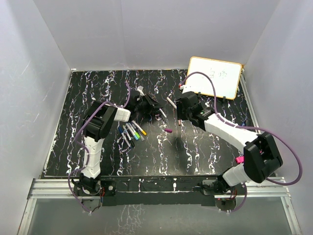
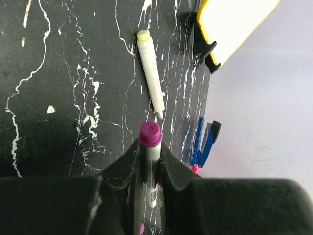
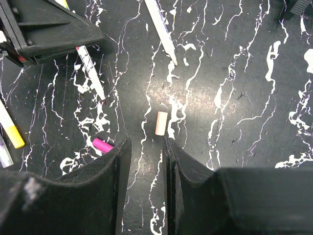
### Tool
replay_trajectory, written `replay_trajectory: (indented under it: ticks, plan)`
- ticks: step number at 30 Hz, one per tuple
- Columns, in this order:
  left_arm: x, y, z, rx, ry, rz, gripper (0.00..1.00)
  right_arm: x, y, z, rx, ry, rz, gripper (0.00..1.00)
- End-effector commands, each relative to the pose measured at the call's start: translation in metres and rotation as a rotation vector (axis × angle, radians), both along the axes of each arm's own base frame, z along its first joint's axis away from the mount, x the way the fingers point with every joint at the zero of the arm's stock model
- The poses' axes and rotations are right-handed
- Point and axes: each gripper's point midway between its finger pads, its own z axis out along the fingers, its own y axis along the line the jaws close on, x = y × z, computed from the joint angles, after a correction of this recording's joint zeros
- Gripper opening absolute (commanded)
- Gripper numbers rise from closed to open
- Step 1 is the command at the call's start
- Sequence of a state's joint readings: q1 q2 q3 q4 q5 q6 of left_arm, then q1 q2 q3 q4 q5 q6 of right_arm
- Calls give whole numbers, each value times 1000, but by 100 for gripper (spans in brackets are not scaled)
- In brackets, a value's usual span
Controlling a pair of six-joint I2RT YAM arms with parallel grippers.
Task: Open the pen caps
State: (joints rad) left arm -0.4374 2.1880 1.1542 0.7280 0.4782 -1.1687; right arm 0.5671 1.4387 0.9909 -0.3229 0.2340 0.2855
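Left claw (image 2: pixel 149 149): closed on a white pen (image 2: pixel 152 186) at mid-table; its magenta end pokes out past the fingers, though whether that end is a cap is unclear.
Right claw (image 3: pixel 145 144): jaws apart, holding nothing, hanging over the table (image 1: pixel 195 152).
Pale cap (image 3: pixel 161 123): loose on the table, just beyond the right claw's fingertips.
Magenta cap (image 3: pixel 102 145): loose, nearby.
Bare-tipped pen (image 2: pixel 150 73): lying near the whiteboard (image 1: pixel 215 77).
Other pens (image 1: pixel 131 131): clustered beside the left arm.
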Motion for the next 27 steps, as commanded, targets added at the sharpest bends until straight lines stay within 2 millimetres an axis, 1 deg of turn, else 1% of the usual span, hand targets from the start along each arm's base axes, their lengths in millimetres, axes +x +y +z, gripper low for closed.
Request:
replay_trajectory:
  ticks: [1, 7, 13, 17, 19, 23, 27]
  plan:
    - [5, -5, 6, 1, -12, 0, 10, 10, 2, 36, 42, -96, -2, 30]
    - [0, -5, -5, 18, 17, -7, 11, 9, 1, 35, 41, -93, 0, 31]
    - [-3, -4, -11, 30, 33, -9, 17, 9, 3, 33, 43, -87, 7, 31]
    - [-4, -4, -15, 38, 43, -10, 24, 9, 3, 33, 44, -86, 7, 31]
    - [-5, -3, -17, 40, 49, -10, 25, 9, 3, 34, 45, -88, 7, 31]
    - [-6, -3, -17, 36, 52, -8, 26, 8, 3, 35, 47, -89, 9, 30]
    - [-7, -1, -12, 35, 41, 2, 27, 8, 3, 34, 47, -87, 12, 31]
